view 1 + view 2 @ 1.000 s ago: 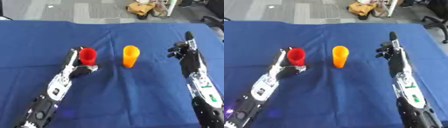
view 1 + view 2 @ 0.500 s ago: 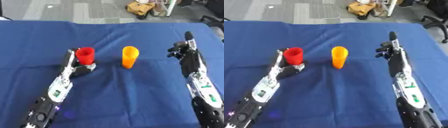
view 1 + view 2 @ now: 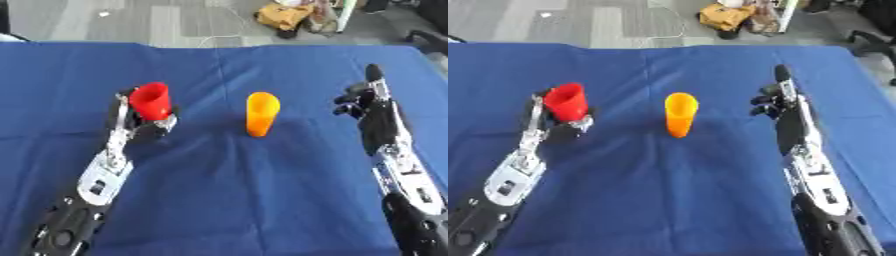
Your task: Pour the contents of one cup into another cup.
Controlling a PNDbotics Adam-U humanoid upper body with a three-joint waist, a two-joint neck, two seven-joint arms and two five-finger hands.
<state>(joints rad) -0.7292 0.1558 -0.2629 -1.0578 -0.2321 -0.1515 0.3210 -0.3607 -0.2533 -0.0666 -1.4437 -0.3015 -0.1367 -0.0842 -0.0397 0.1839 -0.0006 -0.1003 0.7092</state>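
Note:
A red cup (image 3: 151,100) is held in my left hand (image 3: 140,125), whose fingers curl round its lower part; the cup is tilted to the left, left of centre on the blue cloth (image 3: 227,190). An orange cup (image 3: 261,113) stands upright on its own at the middle of the cloth, about a hand's width to the right of the red one. What the cups contain is hidden. My right hand (image 3: 363,100) hovers at the right, edge-on, one finger pointing up and the others relaxed, holding nothing and well clear of the orange cup.
The blue cloth covers the whole table. Beyond its far edge lie a grey floor, a cable and a brown bag (image 3: 284,15). Bare cloth stretches in front of both cups and between the arms.
My left hand has carried the red cup a little to the left and up, away from the orange cup. The orange cup and my right hand have stayed put.

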